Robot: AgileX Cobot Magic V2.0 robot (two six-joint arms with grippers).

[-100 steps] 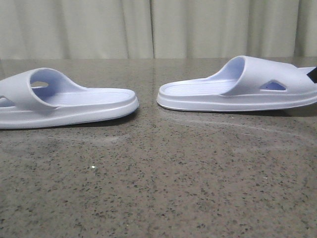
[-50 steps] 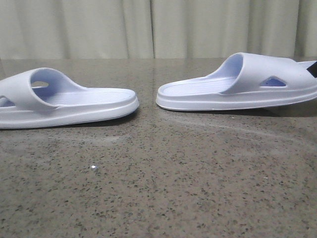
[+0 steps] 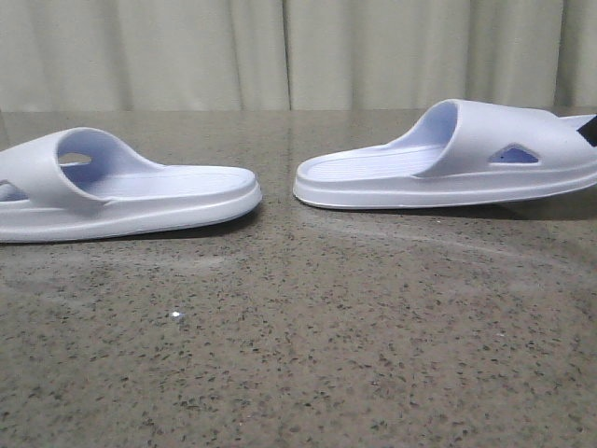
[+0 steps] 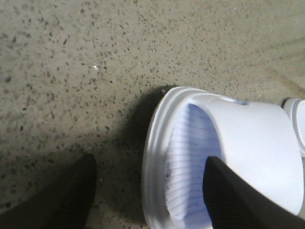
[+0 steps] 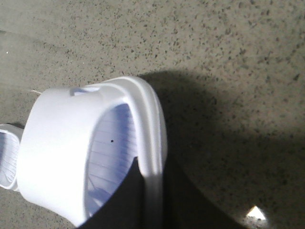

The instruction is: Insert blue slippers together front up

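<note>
Left gripper [image 4: 147,191] first: from its wrist camera I see its two dark fingers [image 4: 62,200] spread apart, one over bare speckled stone tabletop [image 4: 95,43], the other inside the toe opening of the left pale blue-white foam slide sandal [image 4: 248,143], straddling that sandal's edge without closing on it. Right gripper [image 5: 143,200] I read as clamped on the other pale blue-white foam slide sandal [image 5: 71,152]: one dark finger [image 5: 116,200] lies inside its toe opening, a second lies against the outside of its rim, the rim pinched between them. On my front camera the left sandal [image 3: 121,191] lies flat on the table, while the right sandal [image 3: 448,159] sits with its toe end raised slightly off the stone, heels facing each other, a small gap apart.
</note>
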